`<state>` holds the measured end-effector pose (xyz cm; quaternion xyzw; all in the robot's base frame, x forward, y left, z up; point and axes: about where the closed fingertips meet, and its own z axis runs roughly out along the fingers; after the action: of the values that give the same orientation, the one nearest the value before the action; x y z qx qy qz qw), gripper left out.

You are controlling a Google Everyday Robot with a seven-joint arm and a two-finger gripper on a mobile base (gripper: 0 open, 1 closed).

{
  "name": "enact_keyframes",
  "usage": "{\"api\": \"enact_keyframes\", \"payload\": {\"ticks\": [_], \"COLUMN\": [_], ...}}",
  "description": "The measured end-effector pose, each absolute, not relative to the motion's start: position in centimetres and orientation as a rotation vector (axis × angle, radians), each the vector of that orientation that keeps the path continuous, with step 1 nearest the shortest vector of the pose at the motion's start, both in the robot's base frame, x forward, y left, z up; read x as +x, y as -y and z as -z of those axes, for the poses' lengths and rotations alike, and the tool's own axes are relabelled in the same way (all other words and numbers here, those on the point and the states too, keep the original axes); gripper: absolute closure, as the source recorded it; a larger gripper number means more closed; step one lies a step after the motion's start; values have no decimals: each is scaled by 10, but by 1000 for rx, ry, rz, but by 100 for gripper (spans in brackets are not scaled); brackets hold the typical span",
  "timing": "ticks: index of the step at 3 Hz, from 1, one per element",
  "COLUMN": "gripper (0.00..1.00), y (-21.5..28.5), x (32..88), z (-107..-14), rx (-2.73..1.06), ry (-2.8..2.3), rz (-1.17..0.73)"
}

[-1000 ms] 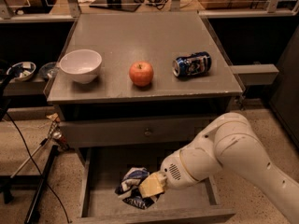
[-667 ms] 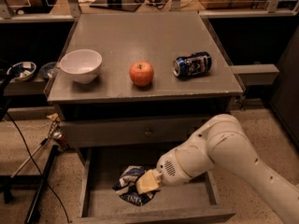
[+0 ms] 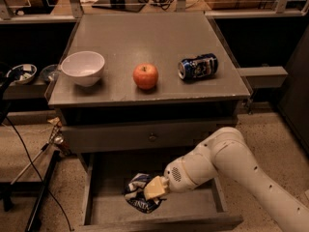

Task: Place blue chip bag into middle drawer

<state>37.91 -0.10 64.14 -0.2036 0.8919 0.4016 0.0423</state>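
Note:
The blue chip bag (image 3: 135,200), dark and crinkled with white patches, sits low inside the open middle drawer (image 3: 193,210), left of centre, at or just above its floor. My gripper (image 3: 155,188) reaches down into the drawer from the right on a white arm. Its cream fingers are shut on the bag's upper right edge. The fingers hide part of the bag.
On the grey cabinet top (image 3: 145,33) stand a white bowl (image 3: 83,67), a red apple (image 3: 145,76) and a blue-and-white can (image 3: 198,66) lying on its side. A shut drawer front with a small knob (image 3: 152,137) lies above the open drawer. Cables and a stand occupy the floor at left.
My gripper has moved left and slightly down inside the drawer, carrying the blue chip bag with it. Things on the cabinet top have stayed put.

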Motion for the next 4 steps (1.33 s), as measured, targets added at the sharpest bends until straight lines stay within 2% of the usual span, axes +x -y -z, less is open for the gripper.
{"api": "enact_keyframes", "payload": {"ticks": [4], "gripper": [100], "y": [-19], "x": [420], "z": [-574], "rx": [-535], "ry": [-2833], "rz": [-1245]}}
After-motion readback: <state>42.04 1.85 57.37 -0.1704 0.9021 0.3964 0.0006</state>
